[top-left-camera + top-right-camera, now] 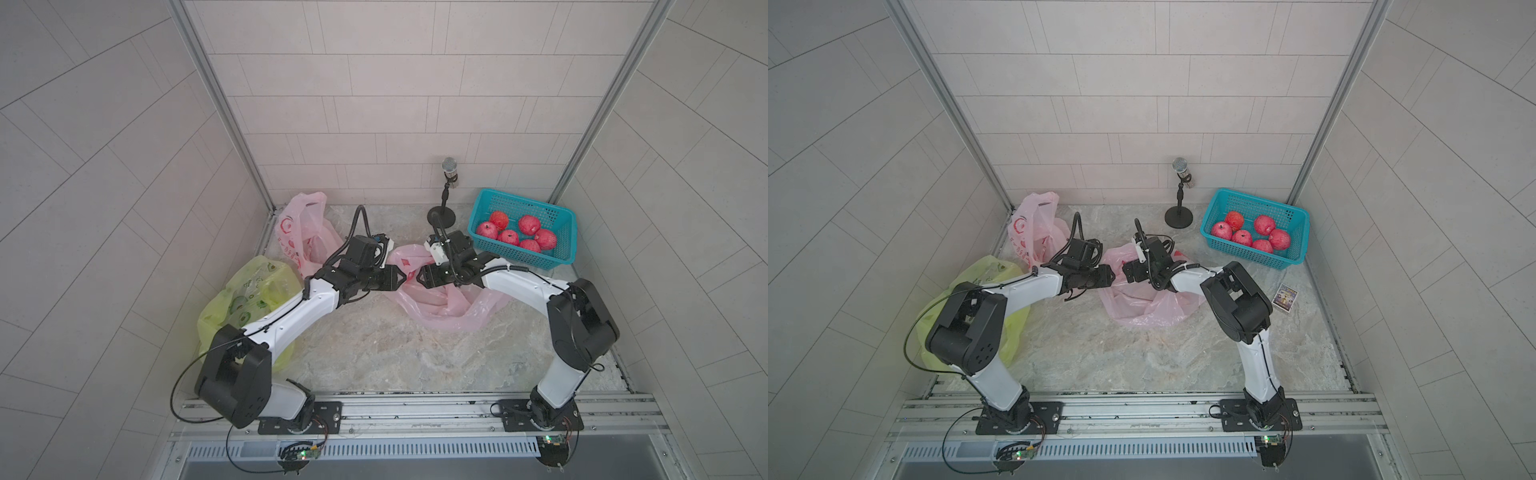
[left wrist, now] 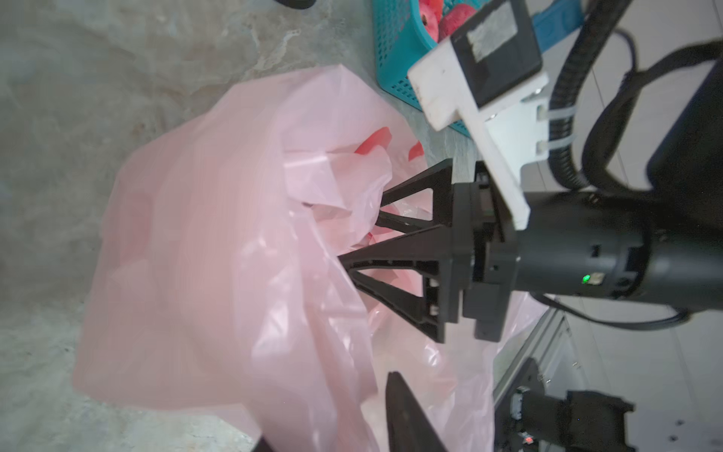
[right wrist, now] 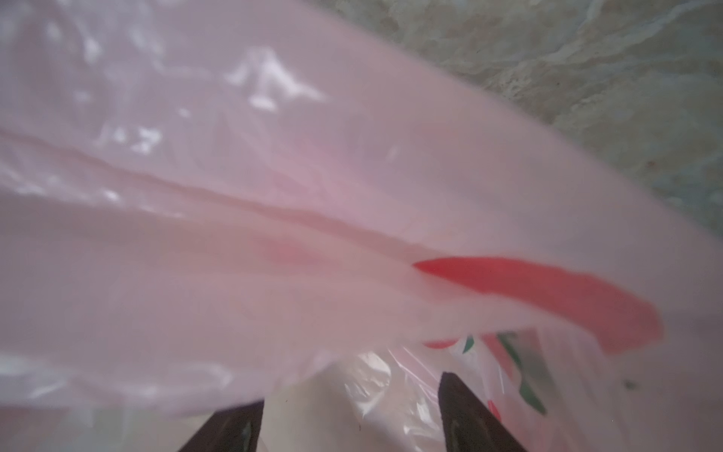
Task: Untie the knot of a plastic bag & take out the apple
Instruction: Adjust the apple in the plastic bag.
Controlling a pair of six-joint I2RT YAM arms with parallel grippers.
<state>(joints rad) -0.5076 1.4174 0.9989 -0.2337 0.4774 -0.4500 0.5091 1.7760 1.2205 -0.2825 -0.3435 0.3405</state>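
Note:
A crumpled pink plastic bag [image 1: 440, 307] [image 1: 1142, 307] lies in the middle of the stone table. My two grippers face each other over its top. The left gripper [image 1: 401, 277] [image 2: 332, 430] has its jaws apart, and loose bag film [image 2: 219, 235] hangs between them. The right gripper [image 1: 419, 277] [image 2: 360, 236] [image 3: 352, 391] is spread wide, its fingertips pushed into the bag's folds [image 3: 274, 195]. Only whitish film shows between its fingers. No knot shows. The apple is hidden.
A teal basket [image 1: 519, 255] [image 1: 1246, 255] with several red fruits stands at the back right. A microphone stand [image 1: 441, 216] is behind the bag. Another pink bag [image 1: 299, 232] and a yellow-green bag [image 1: 249, 299] lie at the left. A small card box [image 1: 1284, 297] lies at the right.

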